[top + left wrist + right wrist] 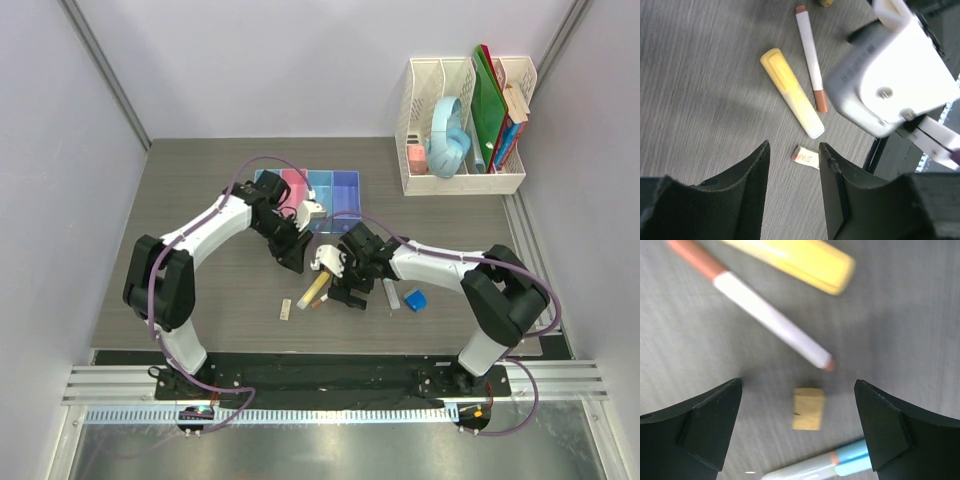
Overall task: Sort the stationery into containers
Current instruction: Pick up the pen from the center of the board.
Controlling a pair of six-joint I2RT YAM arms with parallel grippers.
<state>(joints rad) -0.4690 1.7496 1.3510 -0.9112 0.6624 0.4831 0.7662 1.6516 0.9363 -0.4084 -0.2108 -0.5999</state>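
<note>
The right pincer (799, 390) gapes wide and empty over the table (900, 325), the small beige block (808, 408) centred between its fingers (705, 425); the white pen (767, 320) slants just beyond. The left pincer (792, 150), narrowly open and empty, sits short of the yellow marker (791, 99).

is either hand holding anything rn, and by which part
Nothing is held. The left hand and right hand are both open; a small tan block lies untouched between the right fingers.

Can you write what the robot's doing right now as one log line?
left gripper: open, near marker | right gripper: open, above beige block | pen: lying beside marker | held: nothing
</note>
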